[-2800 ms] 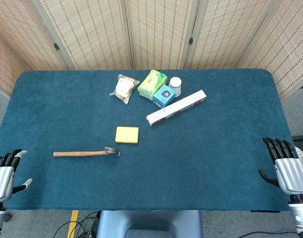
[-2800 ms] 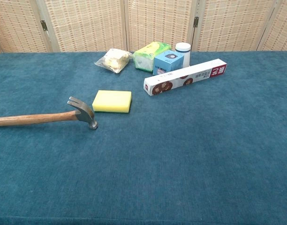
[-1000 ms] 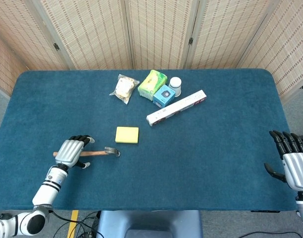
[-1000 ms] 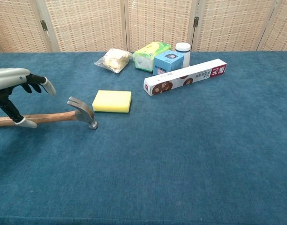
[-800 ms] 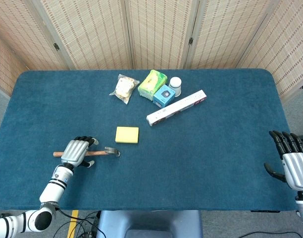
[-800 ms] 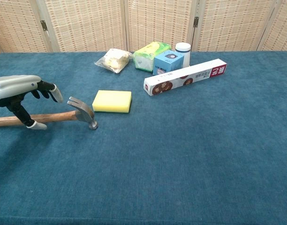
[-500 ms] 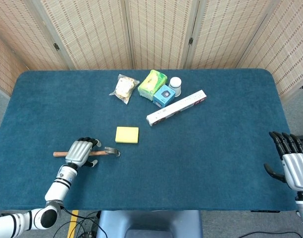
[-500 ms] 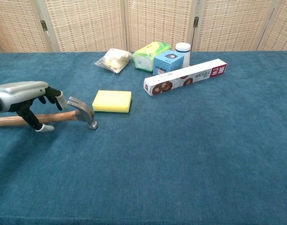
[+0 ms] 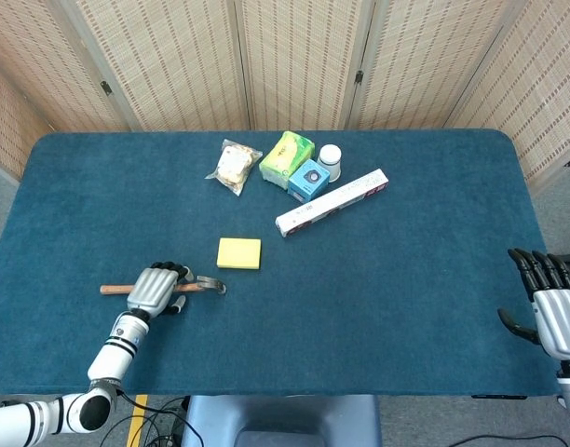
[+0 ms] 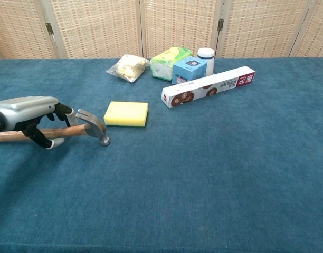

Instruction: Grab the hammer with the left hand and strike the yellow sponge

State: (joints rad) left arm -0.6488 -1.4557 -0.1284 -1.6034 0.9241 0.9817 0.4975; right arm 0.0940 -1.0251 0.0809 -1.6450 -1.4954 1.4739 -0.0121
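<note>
Moved in from the lower left since earlier: left hand now over the hammer handle, fingers curling round it, full clench not clear. Hammer flat on the bench, left of centre; yellow sponge just beyond its head, unstruck. Right hand spread, empty, lower right. Lift and strike remain.

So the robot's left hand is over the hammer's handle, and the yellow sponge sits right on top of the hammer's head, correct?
Not quite. The left hand is over the handle of the hammer, but the yellow sponge lies flat on the table beside the hammer's head, a little apart from it. The chest view shows the gap.
</note>
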